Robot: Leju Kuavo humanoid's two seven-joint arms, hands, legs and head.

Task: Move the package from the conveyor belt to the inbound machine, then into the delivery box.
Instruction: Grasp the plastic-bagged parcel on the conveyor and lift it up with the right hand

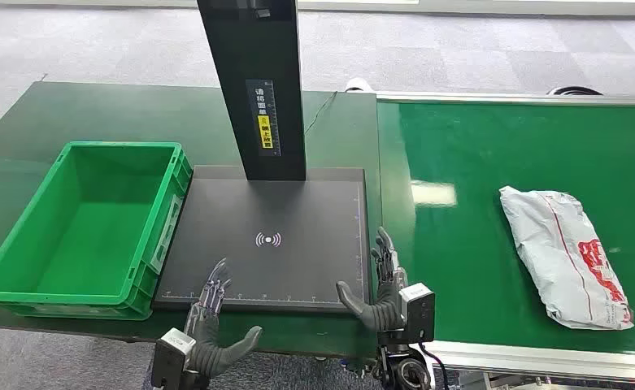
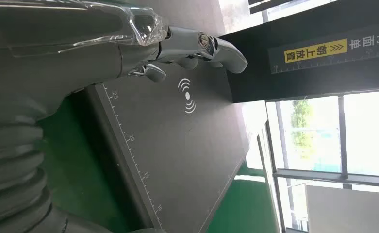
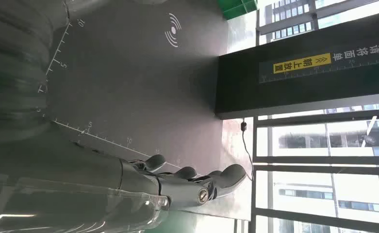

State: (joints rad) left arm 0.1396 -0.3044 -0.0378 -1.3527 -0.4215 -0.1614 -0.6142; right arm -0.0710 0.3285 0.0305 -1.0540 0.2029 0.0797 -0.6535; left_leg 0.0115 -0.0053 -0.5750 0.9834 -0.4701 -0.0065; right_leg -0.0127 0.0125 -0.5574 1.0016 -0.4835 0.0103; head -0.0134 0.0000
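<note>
right hand [image 1: 385, 284] empty, fingers spread, over scan pad's near corner | left hand [image 1: 210, 321] empty, fingers apart, at pad's near edge | scan pad [image 1: 297, 268] of inbound machine ahead of both | white package [image 1: 566, 253] on conveyor belt [image 1: 460, 268], well off to right hand's outer side | green delivery box [image 1: 21, 276] beyond left hand | step: pickup not begun; next, judged: right hand reaches out to package

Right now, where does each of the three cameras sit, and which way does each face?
Head view: high on the body, facing forward and down at the green plastic crate, dark scanner plate and white plastic mailer package; both hands show, left hand, right hand.
Left wrist view: behind the left hand, looking across the plate to the black post.
Right wrist view: behind the right hand, same outlook.
Both wrist views share the plate's wave symbol and the post's yellow label.
</note>
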